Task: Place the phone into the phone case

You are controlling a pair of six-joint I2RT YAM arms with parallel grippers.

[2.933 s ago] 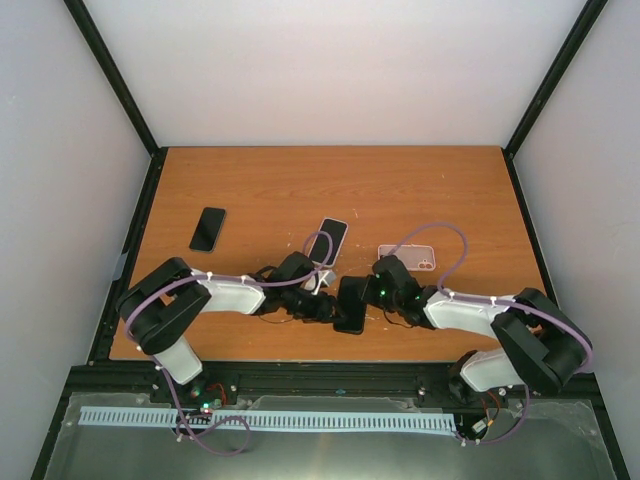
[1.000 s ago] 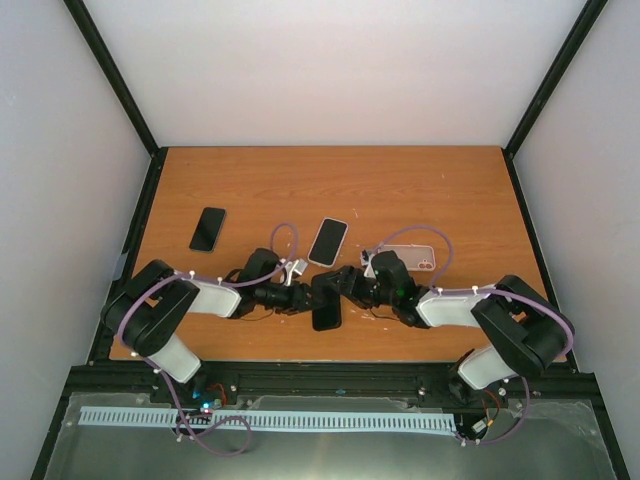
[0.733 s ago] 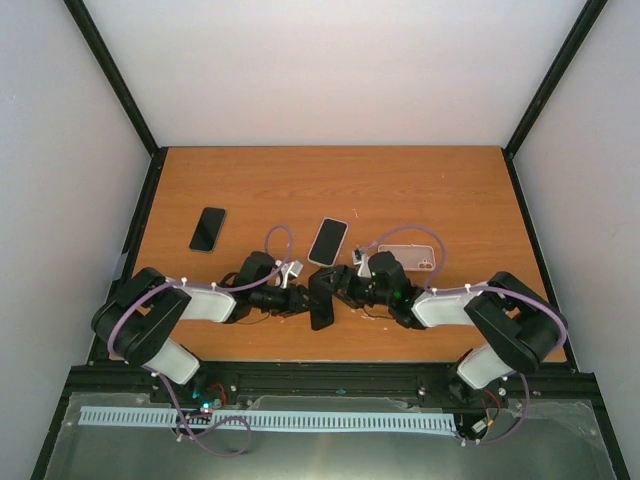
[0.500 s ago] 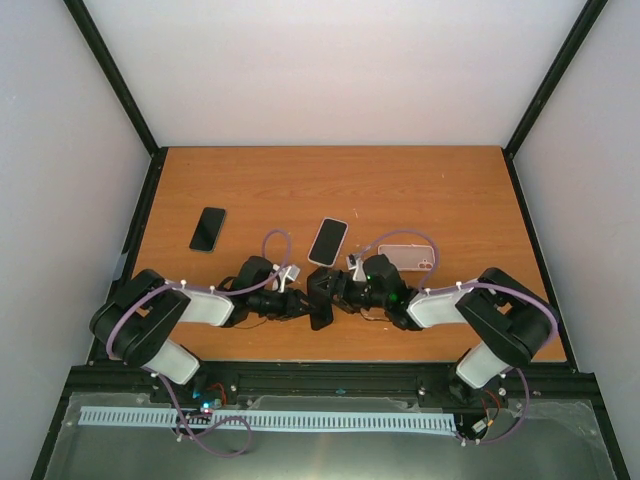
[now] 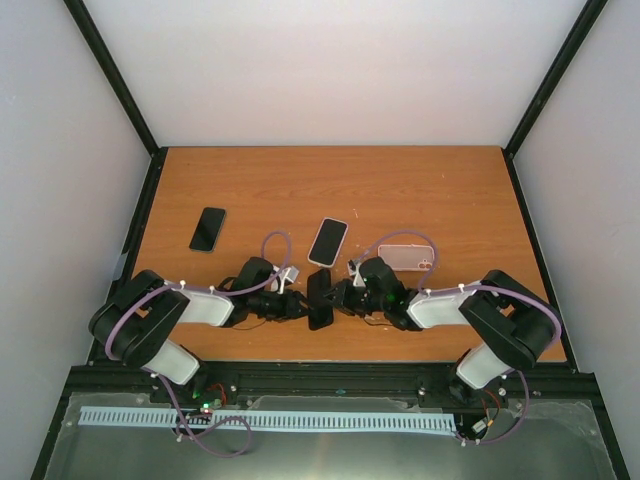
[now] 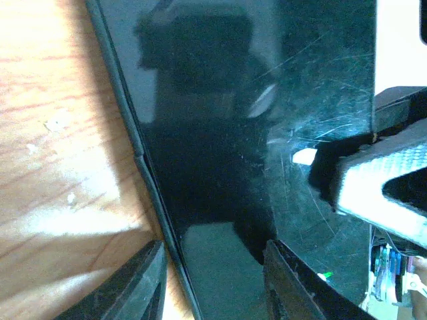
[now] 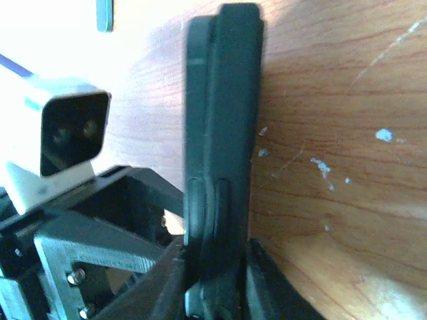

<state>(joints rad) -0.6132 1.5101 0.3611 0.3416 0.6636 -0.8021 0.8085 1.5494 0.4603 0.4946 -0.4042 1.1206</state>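
A black phone stands tilted on its long edge at the table's front middle, between both grippers. In the right wrist view it shows edge-on as two black layers, phone and black case pressed together. My right gripper is shut on them from the right, one finger on each face. My left gripper is open against the phone's glossy screen, its fingers either side of the phone's lower edge. The right gripper's grey finger shows in front of the screen.
A second dark phone lies at the left. A white-rimmed phone lies just behind the grippers. A clear case lies behind the right arm. Purple cables loop over both wrists. The table's front edge is close.
Both grippers and the black phone have shifted left along the table. The phone has turned up from lying flat and now shows narrower, nearer edge-on.
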